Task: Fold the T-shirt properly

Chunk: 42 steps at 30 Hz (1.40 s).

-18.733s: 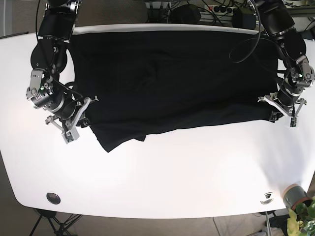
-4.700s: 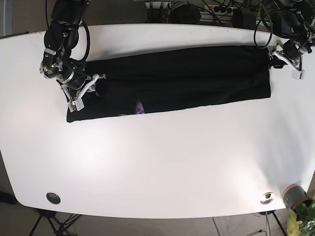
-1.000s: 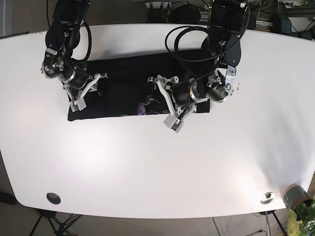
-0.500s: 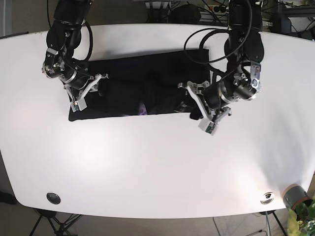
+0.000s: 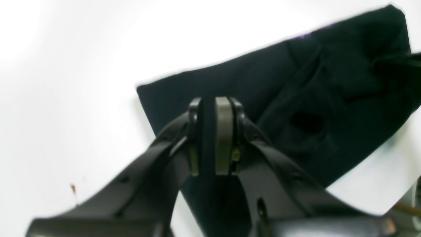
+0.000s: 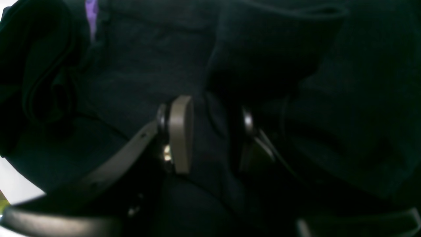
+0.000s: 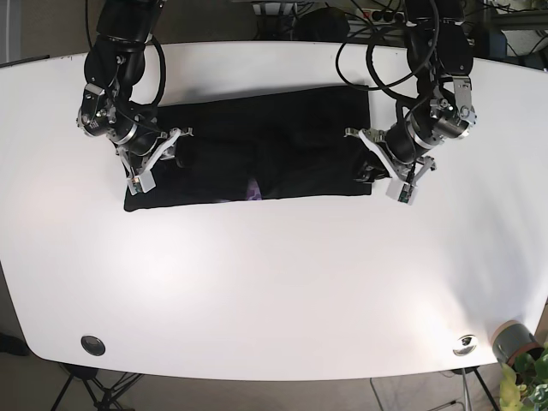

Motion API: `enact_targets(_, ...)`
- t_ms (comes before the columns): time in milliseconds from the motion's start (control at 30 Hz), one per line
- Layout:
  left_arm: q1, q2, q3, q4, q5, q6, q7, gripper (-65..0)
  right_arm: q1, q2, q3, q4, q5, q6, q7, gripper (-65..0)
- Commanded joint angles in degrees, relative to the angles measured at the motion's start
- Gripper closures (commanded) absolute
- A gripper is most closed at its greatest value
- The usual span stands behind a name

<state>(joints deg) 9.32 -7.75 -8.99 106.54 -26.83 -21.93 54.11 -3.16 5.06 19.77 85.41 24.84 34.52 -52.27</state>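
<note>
The black T-shirt [image 7: 274,137] lies folded into a wide strip across the back half of the white table [image 7: 274,291]. A purple label [image 7: 253,188] peeks out at its front edge. My left gripper [image 7: 381,167] sits at the strip's right end. In the left wrist view its fingers [image 5: 224,131] stand almost together over the cloth [image 5: 329,82], with nothing between them. My right gripper [image 7: 158,158] rests on the strip's left end. In the right wrist view [image 6: 213,108] a ridge of black cloth [image 6: 131,49] fills the gap between its pads.
A grey pot with a plant [image 7: 514,342] stands at the table's front right corner. A black round fitting [image 7: 92,345] is set into the front left. Cables and power strips [image 7: 377,17] hang behind the back edge.
My left arm has swept from the strip's middle back to its right end, and the strip is now about two thirds its earlier length. The right gripper has moved down and a little to the side.
</note>
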Motion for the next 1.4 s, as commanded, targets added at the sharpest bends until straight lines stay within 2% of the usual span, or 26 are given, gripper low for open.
enact_targets(0, -0.40, 0.58, -0.19, -0.48, 3.22, -0.18, -1.40, -4.4, 0.21, 0.35, -0.12, 0.35, -0.97, -0.19, -1.66, -18.9)
enact_targets(133, -0.40, 1.81, -0.19, -2.67, 6.57, -0.53, -1.40, -4.3, 0.21, 0.52, -0.12, 0.35, -0.97, -0.19, -1.66, -18.9)
enact_targets(300, -0.84, 1.99, 0.95, -4.96, 6.65, -0.97, -1.40, -4.3, 0.21, 0.52, -0.12, 0.35, -0.97, -0.19, -1.66, -18.9)
enact_targets(533, -1.01, 1.99, 10.18, -4.43, 6.92, -4.40, -1.40, -4.3, 0.21, 0.43, -0.12, 0.35, -0.88, -0.19, -1.66, -18.9)
enact_targets(767, -4.88, 1.90, 27.15, -6.45, 6.92, -4.48, -1.76, -4.6, 0.30, 0.35, -0.12, 0.35, -0.88, -0.19, -1.66, -18.9)
enact_targets(900, -8.05, 1.90, 33.39, -9.00, 7.01, -4.48, -1.76, -4.4, 0.30, 0.52, -0.12, 0.35, -0.88, -0.19, -1.66, -18.9)
enact_targets(1167, -9.19, 1.73, 32.95, -7.24, 6.74, -4.57, -1.76, -4.3, 0.30, 0.43, -0.12, 0.70, -0.88, -0.19, -1.66, -18.9)
enact_targets(1367, -8.14, 1.73, 23.54, -2.94, 6.74, -4.57, -1.76, -4.7, 1.44, 0.26, 0.23, 0.79, -0.44, -0.19, -1.93, -19.3)
